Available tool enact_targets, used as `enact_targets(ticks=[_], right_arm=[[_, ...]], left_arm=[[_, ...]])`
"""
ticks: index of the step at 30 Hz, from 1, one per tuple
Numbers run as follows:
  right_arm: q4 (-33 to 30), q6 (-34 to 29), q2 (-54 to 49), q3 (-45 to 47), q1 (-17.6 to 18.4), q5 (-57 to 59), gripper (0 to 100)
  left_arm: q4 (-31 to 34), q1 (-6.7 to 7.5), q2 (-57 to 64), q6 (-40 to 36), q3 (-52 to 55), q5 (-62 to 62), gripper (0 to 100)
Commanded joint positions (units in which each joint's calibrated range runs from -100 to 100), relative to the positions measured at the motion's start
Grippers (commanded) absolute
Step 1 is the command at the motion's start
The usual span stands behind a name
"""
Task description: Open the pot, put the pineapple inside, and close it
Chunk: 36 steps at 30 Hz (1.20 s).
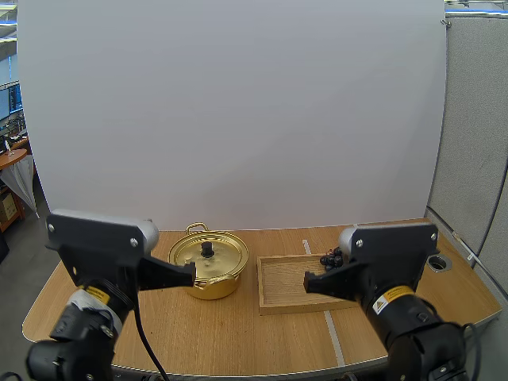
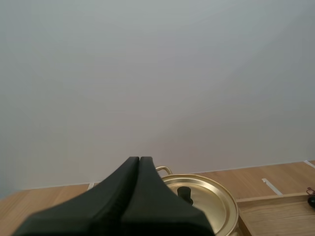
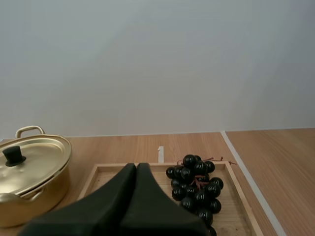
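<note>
A gold pot (image 1: 209, 267) with its lid on and a black knob (image 1: 207, 248) stands left of centre on the table. My left gripper (image 1: 190, 274) is shut, its tip just left of the pot; in the left wrist view the fingers (image 2: 139, 162) lie together before the pot (image 2: 206, 201). A bunch of dark grapes (image 3: 195, 187) lies at the far right corner of the wooden tray (image 1: 290, 284). My right gripper (image 1: 308, 281) is shut and hovers over the tray's right part, short of the grapes (image 1: 332, 259). No pineapple is visible.
White tape strips (image 1: 334, 336) run across the wooden table (image 1: 238, 333) right of the tray. A round hole (image 1: 437, 262) sits near the table's right edge. A white board stands along the back.
</note>
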<state>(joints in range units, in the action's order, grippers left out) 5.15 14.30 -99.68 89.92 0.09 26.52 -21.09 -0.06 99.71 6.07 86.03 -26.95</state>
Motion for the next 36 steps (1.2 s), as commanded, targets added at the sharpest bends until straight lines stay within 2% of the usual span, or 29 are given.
enact_targets(ticks=[1,7,14,17,22,27,36], right_arm=[[0.2,0.3,-0.3,8.0,0.4,-5.7,0],[0.2,0.3,-0.3,10.1,0.6,-4.6,0],[1.3,0.3,-0.3,10.1,0.6,5.2,0],[1.4,0.3,-0.3,10.1,0.6,5.2,0],[1.4,1.0,-0.3,10.1,0.5,5.4,0],[1.4,1.5,-0.3,10.1,0.4,5.6,0],[1.4,1.5,-0.3,10.1,0.2,5.6,0]], left_arm=[[-0.5,0.08,0.3,1.2,10.6,12.2,0],[-0.5,0.08,0.3,1.2,14.0,17.3,0],[-0.9,0.08,0.3,1.2,14.0,2.1,0],[-0.9,-0.06,0.3,1.1,14.0,-2.8,0],[-0.3,-1.04,0.3,-2.8,14.0,-4.3,0],[3.2,-1.79,0.3,-7.2,14.0,-5.1,0],[6.8,-1.72,0.3,-12.4,14.0,-6.8,0]])
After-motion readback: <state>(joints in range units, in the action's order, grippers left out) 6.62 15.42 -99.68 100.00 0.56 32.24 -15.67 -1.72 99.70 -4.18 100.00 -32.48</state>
